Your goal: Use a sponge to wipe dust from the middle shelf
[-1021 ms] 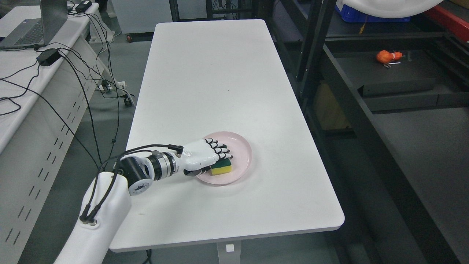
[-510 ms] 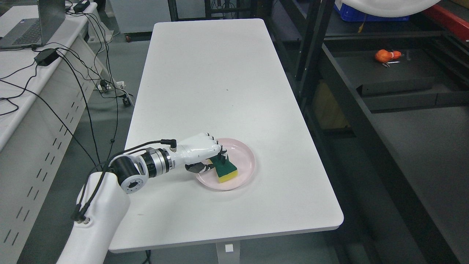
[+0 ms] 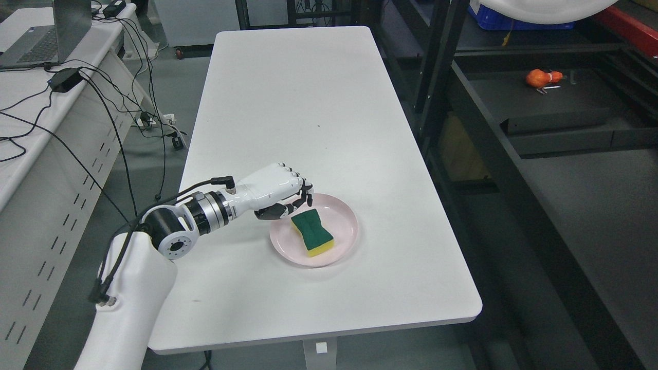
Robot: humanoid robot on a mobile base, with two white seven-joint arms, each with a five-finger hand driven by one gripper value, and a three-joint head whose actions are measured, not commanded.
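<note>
One sponge point(image 3: 312, 234), green side up over a yellow layer, lies alone in the pink plate point(image 3: 345, 240) near the front of the white table point(image 3: 298, 103), with nothing gripping it. At the plate's left rim the left hand point(image 3: 280, 192) hangs just above the table with its fingers point(image 3: 300, 198) curled inward and empty, close to the sponge but apart from it, its arm coming in from the lower left. To the right of the table stands a dark shelf point(image 3: 555, 105) carrying a small orange object point(image 3: 537, 78).
</note>
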